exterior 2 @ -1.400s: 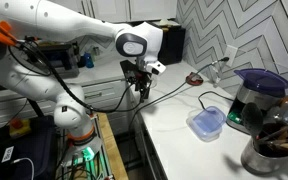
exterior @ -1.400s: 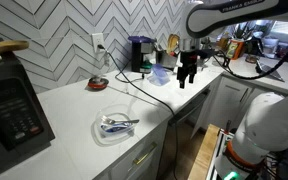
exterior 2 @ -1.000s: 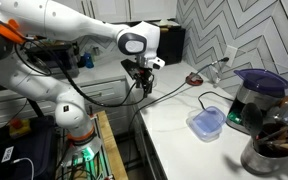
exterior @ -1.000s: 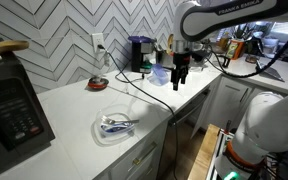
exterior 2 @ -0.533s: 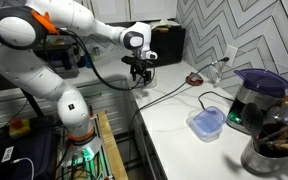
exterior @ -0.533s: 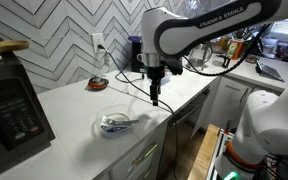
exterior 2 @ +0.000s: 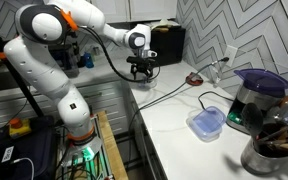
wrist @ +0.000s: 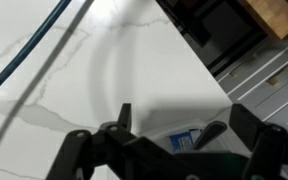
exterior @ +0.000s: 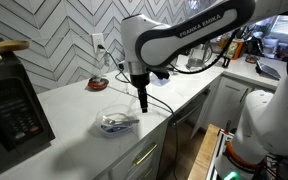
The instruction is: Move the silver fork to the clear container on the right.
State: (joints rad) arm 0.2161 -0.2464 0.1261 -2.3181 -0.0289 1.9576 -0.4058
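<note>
Most of the white table [exterior: 69,135] lies bare in front of the microwave [exterior: 14,100], whose left side the frame cuts off. My arm [exterior: 184,35] covers the back of the table in that exterior view. The black coffee machine [exterior 2: 252,98] shows only in an exterior view from the table's end, partly behind a metal utensil holder. The round clear dish [exterior: 117,124] sits near the table's front edge, with open surface on its left. The clear container [exterior 2: 206,122] stands just beside the coffee machine, well apart from my claw [exterior 2: 142,72].

My claw hangs pointing down at the dish's rim; whether over it or just beside it I cannot tell. In the wrist view my fingers [wrist: 124,115] stand apart, released, gripping nothing. A greyish utensil [wrist: 189,140] shows half hidden between them, and a cable [wrist: 29,50] crosses the upper left corner. The silver fork [exterior: 125,121] lies in the dish, too thin to make out clearly.
</note>
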